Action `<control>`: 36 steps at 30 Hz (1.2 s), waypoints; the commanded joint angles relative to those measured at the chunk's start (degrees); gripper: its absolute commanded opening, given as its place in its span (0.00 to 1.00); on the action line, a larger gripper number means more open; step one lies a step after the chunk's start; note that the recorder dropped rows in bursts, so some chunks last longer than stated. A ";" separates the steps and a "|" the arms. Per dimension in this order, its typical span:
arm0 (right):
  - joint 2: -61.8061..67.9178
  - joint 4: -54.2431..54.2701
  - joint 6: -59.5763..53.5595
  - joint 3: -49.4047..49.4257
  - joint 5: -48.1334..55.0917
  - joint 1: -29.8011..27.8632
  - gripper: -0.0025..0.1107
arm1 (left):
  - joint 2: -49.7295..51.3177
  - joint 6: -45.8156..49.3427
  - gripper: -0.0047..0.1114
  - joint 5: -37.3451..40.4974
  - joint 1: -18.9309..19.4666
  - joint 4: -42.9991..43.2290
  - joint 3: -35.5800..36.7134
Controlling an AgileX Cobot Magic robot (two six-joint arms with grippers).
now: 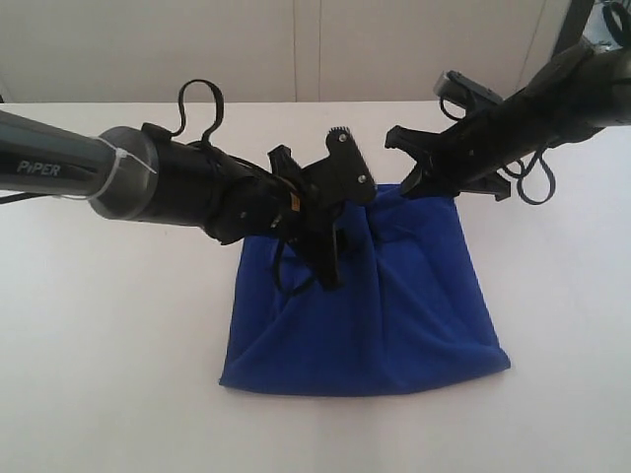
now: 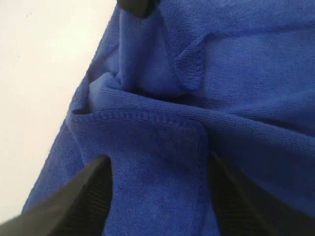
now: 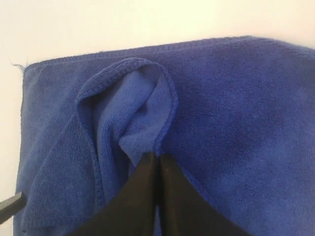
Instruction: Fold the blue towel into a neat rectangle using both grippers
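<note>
Pinching towel (image 1: pixel 394 315) hem: right pincer (image 3: pixel 157 156); left pincer (image 2: pixel 158 158) agape.

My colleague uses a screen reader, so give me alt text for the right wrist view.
The right gripper, its black fingers shut, pinches the base of a raised, looped fold in the blue towel. The rest of the towel lies spread on a white table.

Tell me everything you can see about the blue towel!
The blue towel is deep royal blue, soft and fuzzy-looking, with stitched hems. It lies on the white table, folded over into a rumpled, roughly square shape, with wrinkles and loose flaps along the edge by the arms. The right gripper is shut on a raised fold there. The left gripper is open above the cloth; whether it touches is unclear.
</note>
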 commanded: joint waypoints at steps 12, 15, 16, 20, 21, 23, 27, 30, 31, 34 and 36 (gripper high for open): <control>0.10 0.11 -0.14 -0.21 -0.72 -0.37 0.02 | 5.78 -1.08 0.57 -8.09 -0.39 -0.33 -0.24; 0.10 0.11 -0.14 -0.21 -0.72 -0.37 0.02 | 6.44 1.25 0.57 -9.01 -0.39 -0.33 -0.24; 0.10 0.11 -0.14 -0.21 -0.72 -0.37 0.02 | 6.44 2.25 0.57 -9.48 -0.39 -0.33 -0.24; 0.10 0.11 -0.14 -0.21 -0.61 -0.37 0.02 | 6.44 10.18 0.49 -14.53 -0.16 -0.33 -0.24; 0.10 0.11 -0.14 -0.21 -0.49 -0.37 0.02 | 6.44 10.30 0.44 -15.64 0.09 -0.54 -0.24; 0.10 0.11 -0.14 -0.21 -0.49 -0.37 0.02 | 6.44 10.30 0.36 -16.01 0.20 -0.54 -0.24; 0.10 0.11 -0.14 -0.21 -0.37 -0.37 0.02 | 6.44 10.30 0.27 -14.82 0.20 -0.54 -0.24; 0.10 0.11 -0.14 -0.21 -0.37 -0.37 0.02 | 6.44 10.30 0.19 -14.82 0.20 -0.54 -0.24; 0.10 0.11 -0.14 -0.21 -0.37 -0.37 0.02 | 6.44 10.30 0.16 -14.82 0.20 -0.54 -0.24; 0.10 0.11 -0.14 -0.21 -0.37 -0.37 0.02 | 6.44 10.30 0.06 -13.52 0.20 -0.70 -0.24; 0.10 0.11 -2.59 -0.21 -0.37 -0.37 0.02 | 4.75 10.30 0.04 -9.78 0.20 -4.19 -0.24</control>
